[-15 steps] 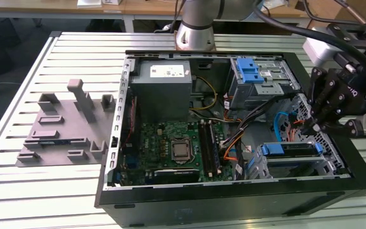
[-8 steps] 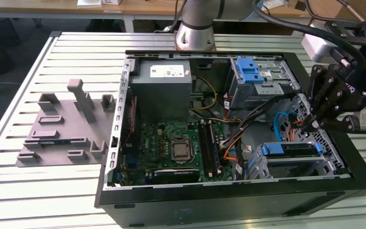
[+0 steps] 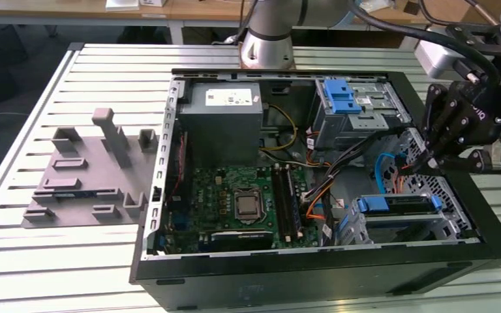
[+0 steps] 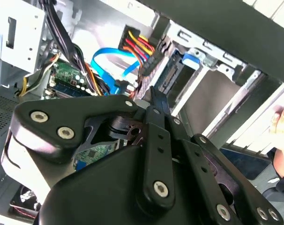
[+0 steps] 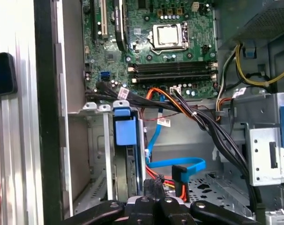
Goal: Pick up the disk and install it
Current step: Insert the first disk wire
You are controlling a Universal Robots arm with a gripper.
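Landmark: a black tower computer case [image 3: 320,274], side panel off, lying flat on a slatted silver metal table [image 3: 85,261].
Disk: the flat silver hard drive in a blue plastic carrier frame [image 3: 396,204] [image 5: 124,129] sits on edge in a slot of the grey metal drive cage [image 3: 446,225]. The cage is in the case's near corner, on the exterior view's right.
Gripper: the black multi-link gripper [image 3: 433,164] [image 5: 157,202] hangs at the case's rim, beside the cage and close to the disk, not holding it.
Jaws: drawn together, with nothing seen between them.
Cables: a flat blue data cable [image 5: 175,164] and a black plug with red, orange and yellow wires [image 4: 139,47] lie just ahead of the fingertips. Contact cannot be told.
Case interior: a green motherboard [image 3: 233,195] in the middle and a grey metal power supply box [image 3: 224,124] by the far wall.
Outside the case: a grey moulded holder tray [image 3: 85,176], on the exterior view's left.
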